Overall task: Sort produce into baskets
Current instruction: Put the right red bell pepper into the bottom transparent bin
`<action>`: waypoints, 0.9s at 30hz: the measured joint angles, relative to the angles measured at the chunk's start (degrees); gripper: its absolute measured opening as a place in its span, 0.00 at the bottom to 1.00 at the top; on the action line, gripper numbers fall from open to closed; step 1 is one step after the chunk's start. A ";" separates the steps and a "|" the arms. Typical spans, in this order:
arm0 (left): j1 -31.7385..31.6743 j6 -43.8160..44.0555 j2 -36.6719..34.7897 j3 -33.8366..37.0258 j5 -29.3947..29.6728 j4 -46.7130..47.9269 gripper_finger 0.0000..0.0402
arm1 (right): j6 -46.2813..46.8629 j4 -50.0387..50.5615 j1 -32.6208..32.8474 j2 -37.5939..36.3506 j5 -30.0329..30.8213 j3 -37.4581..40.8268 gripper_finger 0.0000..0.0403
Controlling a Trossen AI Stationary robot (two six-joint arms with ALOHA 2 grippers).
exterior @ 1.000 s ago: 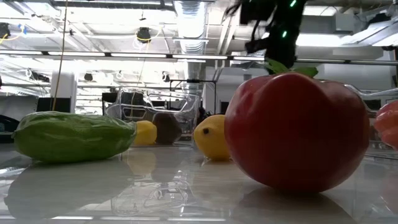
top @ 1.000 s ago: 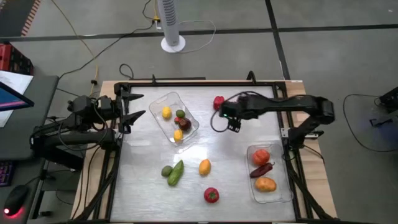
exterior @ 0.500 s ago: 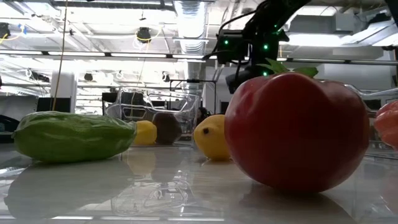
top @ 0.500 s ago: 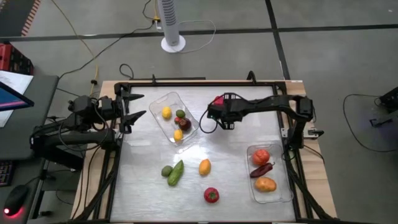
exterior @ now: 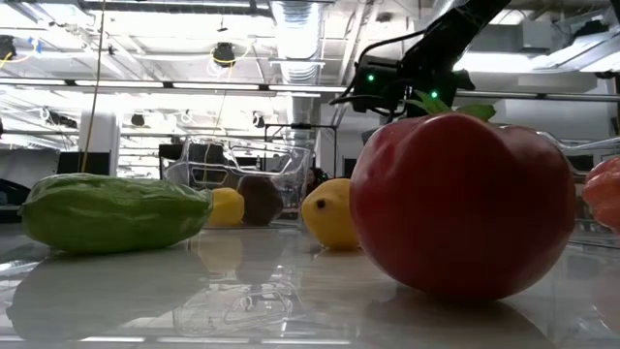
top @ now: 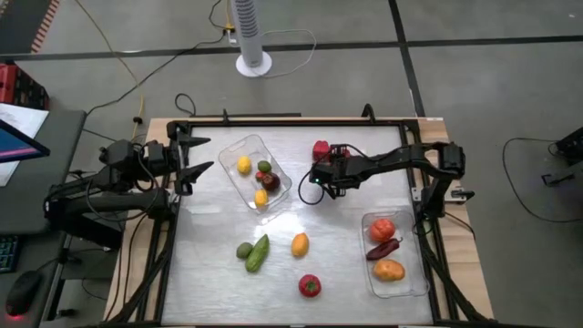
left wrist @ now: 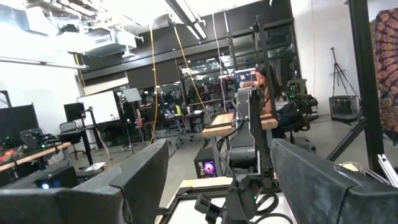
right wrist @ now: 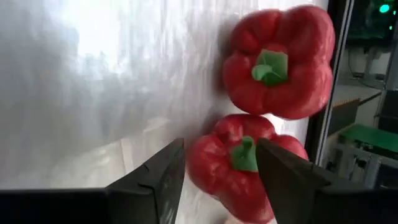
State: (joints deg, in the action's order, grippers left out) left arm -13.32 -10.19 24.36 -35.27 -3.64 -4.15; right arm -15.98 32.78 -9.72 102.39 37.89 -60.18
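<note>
The sorting is partly done. The clear plastic tray on the left [top: 276, 188] holds a few small yellow, green and dark pieces; the clear plastic tray on the right [top: 421, 284] holds a red tomato, a dark red chilli and an orange piece. Still loose on the pale table [top: 342, 246] are a green cucumber [top: 258, 253], a small green lime [top: 244, 250], an orange-yellow fruit [top: 300, 244], a red tomato near the front edge [top: 310, 286] and two red bell peppers at the far side.

The right claw [right wrist: 219, 163] straddles the nearer red bell pepper [right wrist: 245, 163], its fingers [right wrist: 163, 169] apart on either side and not yet clamped. That pepper is squat, with no clear long axis, its green stem facing up toward the wrist camera. The second red bell pepper [right wrist: 278, 62] sits just beside it.

The left claw [top: 202, 169] waits open at the table's left edge.
</note>
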 joint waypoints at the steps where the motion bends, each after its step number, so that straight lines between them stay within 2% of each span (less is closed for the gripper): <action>1: 0.01 0.02 0.02 0.00 0.00 -0.01 0.67 | -0.01 -0.44 -0.05 0.00 0.00 0.16 0.54; 18: 0.01 0.05 0.01 0.00 0.00 0.03 0.67 | -1.03 -3.32 -3.21 0.05 -0.20 0.52 0.39; 27: 0.02 -0.05 0.02 0.00 0.00 0.05 0.67 | -0.99 -3.27 -4.04 0.05 -0.28 0.52 0.18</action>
State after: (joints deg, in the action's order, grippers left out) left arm -13.31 -10.24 24.38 -35.27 -3.64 -4.10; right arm -16.97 29.50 -13.76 102.43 37.61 -59.66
